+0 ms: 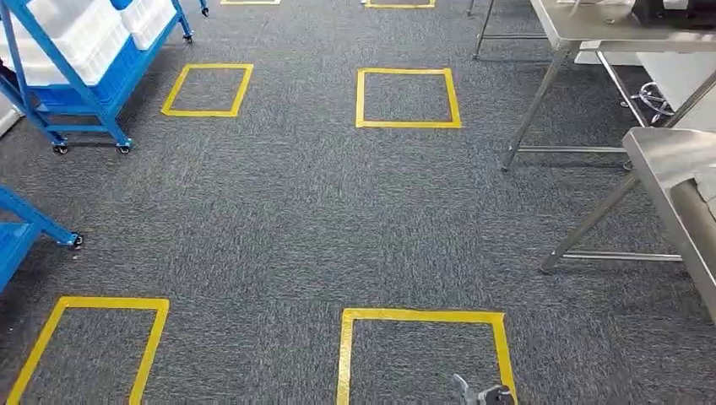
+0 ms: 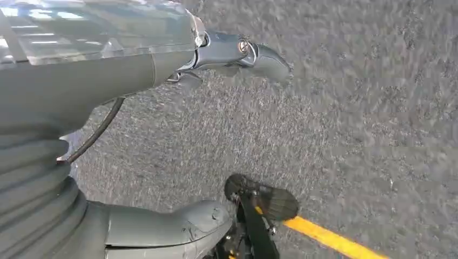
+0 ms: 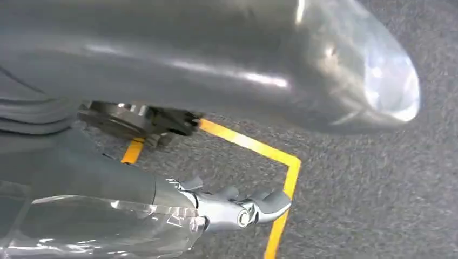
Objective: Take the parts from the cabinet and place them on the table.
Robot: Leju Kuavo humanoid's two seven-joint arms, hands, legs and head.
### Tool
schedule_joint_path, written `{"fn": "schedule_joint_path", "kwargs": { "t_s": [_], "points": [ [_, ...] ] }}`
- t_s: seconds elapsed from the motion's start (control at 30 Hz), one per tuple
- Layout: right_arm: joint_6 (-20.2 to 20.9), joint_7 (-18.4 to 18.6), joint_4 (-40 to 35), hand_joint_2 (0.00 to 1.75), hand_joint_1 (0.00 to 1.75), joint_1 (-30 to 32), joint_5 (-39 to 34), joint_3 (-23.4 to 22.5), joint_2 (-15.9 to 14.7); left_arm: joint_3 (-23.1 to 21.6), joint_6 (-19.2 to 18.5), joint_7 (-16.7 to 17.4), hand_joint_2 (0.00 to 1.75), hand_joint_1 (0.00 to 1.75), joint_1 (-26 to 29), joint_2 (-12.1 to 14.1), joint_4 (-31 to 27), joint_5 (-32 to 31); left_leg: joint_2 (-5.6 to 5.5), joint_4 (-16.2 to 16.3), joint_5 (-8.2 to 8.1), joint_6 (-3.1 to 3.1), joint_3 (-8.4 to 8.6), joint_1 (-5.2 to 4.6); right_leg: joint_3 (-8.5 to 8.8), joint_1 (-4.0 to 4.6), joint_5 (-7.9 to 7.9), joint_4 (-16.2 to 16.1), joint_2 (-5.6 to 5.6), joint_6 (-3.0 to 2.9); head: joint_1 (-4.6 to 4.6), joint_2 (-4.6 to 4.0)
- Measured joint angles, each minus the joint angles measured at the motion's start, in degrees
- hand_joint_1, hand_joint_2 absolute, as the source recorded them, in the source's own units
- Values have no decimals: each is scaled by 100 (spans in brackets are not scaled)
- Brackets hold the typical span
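— How far along are you?

— Barely begun, I judge. My left hand (image 2: pixel 237 54) and right hand (image 3: pixel 237 213) hang over the grey carpet (image 1: pixel 279 211), fingers loosely extended, nothing in either. I see no parts; they may be in the white bins (image 1: pixel 80 38) on the blue cabinet (image 1: pixel 76 93), far left.

— And the count?

— Two steel tables: one tabletop (image 1: pixel 591 29) ahead right, another (image 1: pixel 675 152) nearer. Two full yellow tape squares (image 1: pixel 409 98), four more cut off.
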Motion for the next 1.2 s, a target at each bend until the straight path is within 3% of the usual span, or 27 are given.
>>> {"fn": "schedule_joint_path", "kwargs": {
  "t_s": [0.03, 0.07, 0.13, 0.17, 0.2, 0.27, 0.3, 0.37, 0.4, 0.43, 0.5, 0.53, 0.57, 0.67, 0.7, 0.73, 0.83, 0.87, 0.9, 0.97, 1.0, 1.03, 1.07, 1.1, 1.17, 1.2],
  "points": [
    [-11, 0, 2, 0, 0, 2, -2, 4, -4, -13, 0, 4, 175, 0, 11, 0, 0, 40, 0, 20, -8, -10, 16, 3, -67, -6, 88, 38, -3, 24, 11, 0],
    [-33, 11, 2, 0, 0, 5, -4, 9, -7, -37, 2, 35, 175, 0, 25, 0, 0, 87, -5, 50, -34, -34, 40, 12, 5, -28, 318, -187, -7, 47, 13, 0],
    [-63, 33, 2, 0, 0, 6, -20, 9, -17, -163, 46, 136, 175, 0, 84, -2, -11, 272, -18, 168, -137, -91, 73, 35, 418, -84, 911, -1126, -7, 90, 13, 0],
    [-68, 46, 4, 0, 0, 5, -24, 11, -20, -236, 88, 197, 175, 0, 128, 0, -29, 381, -17, 245, -196, -137, 16, 37, 529, -95, 923, -1388, 2, 99, 22, 0],
    [-68, 52, 2, 0, 0, 11, -39, 28, -20, -314, 127, 250, 175, 0, 161, 0, -63, 467, -26, 370, -274, -187, -19, -4, 521, -66, 887, -1425, 38, 51, 31, 0],
    [-72, 55, 2, 0, 0, 28, -55, 44, -24, -470, 179, 317, 175, 0, 237, 2, -123, 584, -33, 339, -311, -235, -24, 6, 498, -37, 851, -1387, 39, -41, 13, 0],
    [-72, 55, 2, 0, 0, 40, -55, 48, -26, -549, 203, 345, 0, 0, 274, 2, -158, 636, -31, 332, -319, -261, -16, 13, 496, -32, 844, -1390, 40, -70, 11, 0],
    [-72, 44, 2, 0, 0, 47, -61, 50, -28, -688, 223, 378, 0, 0, 350, 4, -214, 725, -17, 487, -426, -315, -11, 26, 551, -73, 828, -1421, 34, -138, 2, 0],
    [-72, 39, 2, 0, 0, 45, -70, 52, -33, -738, 240, 398, 0, 0, 357, 4, -230, 767, -8, 799, -598, -354, -173, 42, 574, -72, 808, -1420, 16, -170, -54, 0],
    [-72, 37, 2, 0, 0, 45, -76, 55, -33, -763, 247, 415, 175, 0, 358, 4, -234, 772, -7, 1239, -817, -384, -407, 63, 589, -59, 797, -1420, 1, -182, -52, 0],
    [-72, 37, 4, 0, 0, 49, -87, 70, -35, -804, 247, 428, 175, 0, 381, 2, -243, 769, -5, 2082, -1102, -402, -898, 95, 614, -32, 767, -1419, -13, -183, -55, 0],
    [-72, 37, 4, 0, 0, 49, -92, 74, -35, -815, 247, 431, 175, 0, 399, 2, -243, 767, -5, 2221, -1073, -390, -1013, 98, 637, -21, 750, -1418, -14, -186, -52, 0],
    [-72, 37, 4, 0, 0, 51, -107, 83, -35, -826, 247, 439, 175, 0, 421, 2, -245, 767, -5, 2073, -885, -372, -985, 95, 682, -21, 726, -1418, -13, -189, -52, 0],
    [-72, 24, 4, 0, 0, 56, -78, 90, -35, -833, 234, 446, 175, 0, 452, -2, -262, 747, 23, 681, 5, -273, -426, 75, 811, -18, 643, -1435, -14, -169, -52, 0],
    [-72, 20, 13, 0, 0, 34, -19, 123, -35, -835, 214, 446, 175, 0, 450, -2, -271, 719, 55, 553, -84, -257, -366, 31, 828, -7, 620, -1442, -15, -141, -44, 0],
    [-72, 22, 22, 0, 0, 13, 22, 160, -37, -844, 199, 435, 0, 0, 447, -2, -291, 699, 48, 482, -63, -234, -338, 4, 820, -13, 621, -1461, 2, -106, -57, 0],
    [-72, 53, 33, 0, 0, -3, 125, 240, -37, -844, 166, 420, 0, 0, 452, -4, -328, 631, -6, 341, -38, -157, -288, -34, 905, -43, 622, -1583, -49, 5, -57, 0],
    [-72, 85, 41, 0, 0, -14, 225, 255, -44, -844, 123, 405, 0, 0, 457, -17, -337, 573, -5, 205, 20, -132, -180, 36, 935, -54, 580, -1521, -58, 18, -42, 0],
    [-72, 112, 46, 0, 0, -52, 293, 284, -46, -833, 96, 374, 0, 0, 446, -24, -337, 535, -19, 136, 21, -93, -121, 19, 847, -29, 448, -1324, -37, 6, -48, 0],
    [-72, 168, 66, 0, 0, -82, 367, 343, -50, -771, 44, 332, 0, 0, 394, -26, -337, 417, -31, 140, 2, -40, -105, 13, 398, -22, 40, -508, -12, 3, -31, 0],
    [-74, 188, 87, 0, 0, -83, 389, 380, -50, -737, 7, 293, 0, 0, 377, -28, -334, 339, -56, 151, -17, -31, -104, 4, 155, -24, -89, -123, -9, 12, -33, 0],
    [-74, 199, 107, 0, 0, -84, 396, 400, -50, -704, -9, 267, 0, 0, 359, -26, -332, 277, -91, 157, -30, -34, -96, 3, 16, -26, -66, 43, -9, 24, -33, 0],
    [-74, 205, 129, 0, 0, -88, 402, 426, -50, -662, -18, 245, 0, 0, 346, -28, -326, 227, -119, 168, -44, -42, -81, 3, 0, -30, 81, -31, -10, 32, -31, 0],
    [-74, 212, 144, 0, 0, -88, 413, 446, -50, -623, -37, 229, 0, 0, 335, -28, -319, 201, -152, 192, -70, -53, -63, 6, 102, -40, 348, -331, -9, 37, -28, 0],
    [-76, 216, 166, 0, 0, -88, 430, 472, -52, -592, -59, 193, 0, 0, 315, -28, -306, 149, -225, 281, -142, -101, -37, 13, 522, -64, 906, -1285, 57, 38, -28, 0],
    [-76, 223, 179, 0, 0, -105, 431, 479, -52, -575, -66, 179, 0, 0, 306, -28, -299, 131, -240, 312, -174, -133, -77, 10, 556, -53, 795, -1342, 142, 18, -33, 0]
  ]
}}
